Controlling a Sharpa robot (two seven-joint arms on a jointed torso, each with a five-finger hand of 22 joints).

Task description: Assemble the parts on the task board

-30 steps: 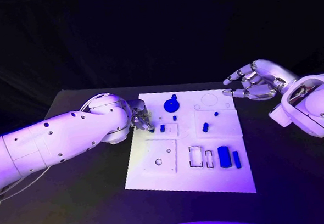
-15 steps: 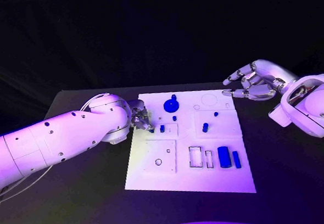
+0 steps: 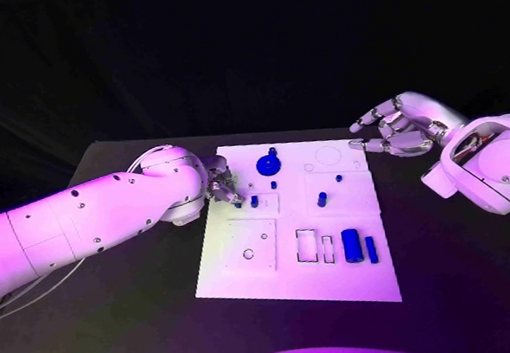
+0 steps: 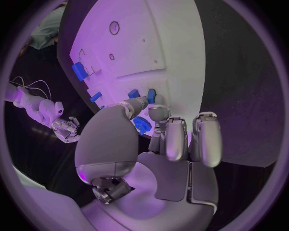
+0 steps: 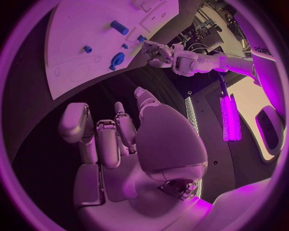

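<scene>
While the left hand (image 3: 222, 188) works at the task board's (image 3: 297, 289) left edge, fingertips on a small blue peg (image 4: 151, 96), I cannot tell if it grips. Likely light, rigid and slick, the peg suits a sideways pinch. Over the desk (image 3: 121, 315), the right hand (image 3: 396, 128) hovers curled, empty.

The supporting surface is a black table (image 3: 129, 270), which occupies the lower half of the head view; its far edge runs across the frame just above centre. One item lies directly on it: the white task board (image 3: 250, 286), a rectangular plate at the centre of the frame, set flat with its long sides running from upper centre toward lower centre. Bare black table surface shows to the left, right and below the board.
</scene>
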